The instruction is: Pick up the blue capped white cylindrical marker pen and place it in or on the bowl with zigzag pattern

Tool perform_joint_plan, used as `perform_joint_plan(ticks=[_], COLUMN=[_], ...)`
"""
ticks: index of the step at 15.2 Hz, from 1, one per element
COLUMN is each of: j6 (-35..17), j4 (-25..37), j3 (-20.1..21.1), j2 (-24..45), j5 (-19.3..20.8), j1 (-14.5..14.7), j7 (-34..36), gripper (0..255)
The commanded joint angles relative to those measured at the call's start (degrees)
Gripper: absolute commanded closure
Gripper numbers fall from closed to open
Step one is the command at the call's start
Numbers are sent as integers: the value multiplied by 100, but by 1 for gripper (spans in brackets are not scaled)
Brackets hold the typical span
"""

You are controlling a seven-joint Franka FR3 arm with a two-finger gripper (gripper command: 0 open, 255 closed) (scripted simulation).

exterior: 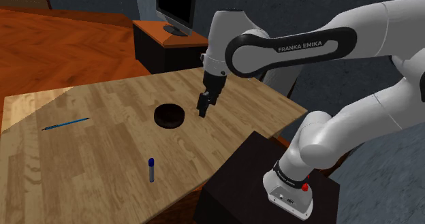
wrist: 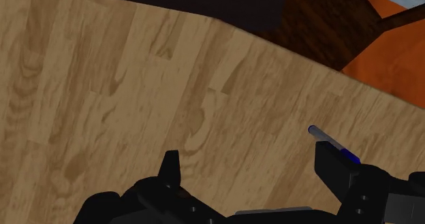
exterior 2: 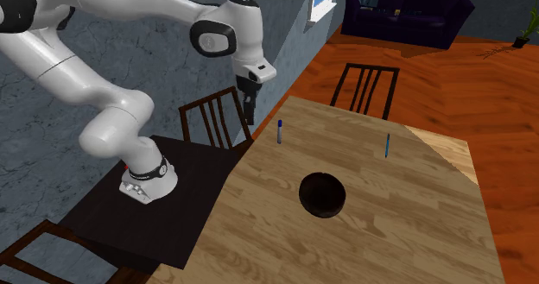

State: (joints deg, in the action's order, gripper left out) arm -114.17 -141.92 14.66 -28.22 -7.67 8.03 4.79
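Note:
The marker pen (exterior: 151,169) (exterior 2: 280,131) is whitish with a blue cap and stands upright on the wooden table (exterior: 95,168), toward the shoulder view's near edge. The bowl (exterior: 169,116) (exterior 2: 322,194) looks plain dark and sits mid-table. My gripper (exterior: 203,107) (exterior 2: 249,110) hangs above the table just to the shoulder view's right of the bowl, well away from the marker. In the wrist view the gripper (wrist: 250,171) is open with bare wood between its fingers. A slim grey stick with a blue end (wrist: 332,144), seemingly the marker, pokes out behind one fingertip (wrist: 330,163).
A thin blue pen (exterior: 65,124) (exterior 2: 387,146) lies at the table's far side from the stand. The dark stand (exterior: 238,175) abuts the table edge. Chairs (exterior 2: 367,88) (exterior 2: 216,123) stand by the table. A monitor (exterior: 176,11) rests on a dark cabinet beyond it.

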Motion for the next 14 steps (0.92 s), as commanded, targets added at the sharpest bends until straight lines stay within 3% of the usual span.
perform_joint_plan(ticks=[1, 8, 14], j6=[-326, -1297, -1930], j4=[97, 456, 1037], j3=[196, 825, 1200], j2=[406, 1733, 3045], j5=[-8, 231, 908], j1=[41, 157, 298], j7=[174, 878, 1700], gripper=[0, 0, 0])
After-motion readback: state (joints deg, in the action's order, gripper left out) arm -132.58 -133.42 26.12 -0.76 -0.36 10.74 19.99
